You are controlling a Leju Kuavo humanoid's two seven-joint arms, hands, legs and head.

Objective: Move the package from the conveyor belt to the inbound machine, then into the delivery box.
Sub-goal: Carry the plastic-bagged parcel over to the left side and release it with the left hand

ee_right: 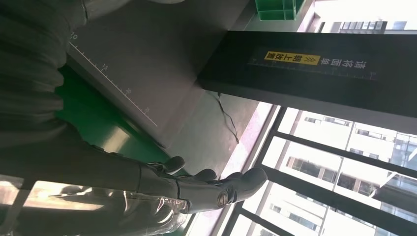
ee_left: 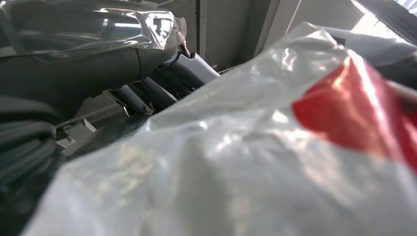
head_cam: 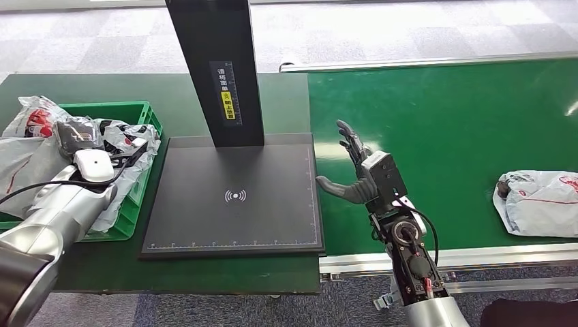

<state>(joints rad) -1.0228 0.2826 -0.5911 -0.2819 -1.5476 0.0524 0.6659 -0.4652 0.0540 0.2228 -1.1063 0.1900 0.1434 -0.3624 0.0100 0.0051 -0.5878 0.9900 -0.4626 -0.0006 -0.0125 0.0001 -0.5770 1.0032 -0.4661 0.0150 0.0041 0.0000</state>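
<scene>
Hovering over the belt (head_cam: pixel 443 122), the right hand (head_cam: pixel 354 170) is held open and empty, a package (head_cam: pixel 538 201) lying well to its right; the left hand's (ee_left: pixel 147 83) grasp cannot be told.

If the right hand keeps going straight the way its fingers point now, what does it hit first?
Probably nothing soon: the right hand, open above the conveyor belt, points along the bare belt beside the inbound machine. Depth is unclear, though; the belt's far rail seems next.

The black upright post (head_cam: pixel 217 68) of the inbound machine carried a vertical label reading 请将面单, above a yellow strip with 朝上放置. Its flat black pad (head_cam: pixel 235 197) bore a white wireless-signal sign at its middle and ruler marks along its edge, with 10, 15 and 20 legible in the right wrist view.
</scene>
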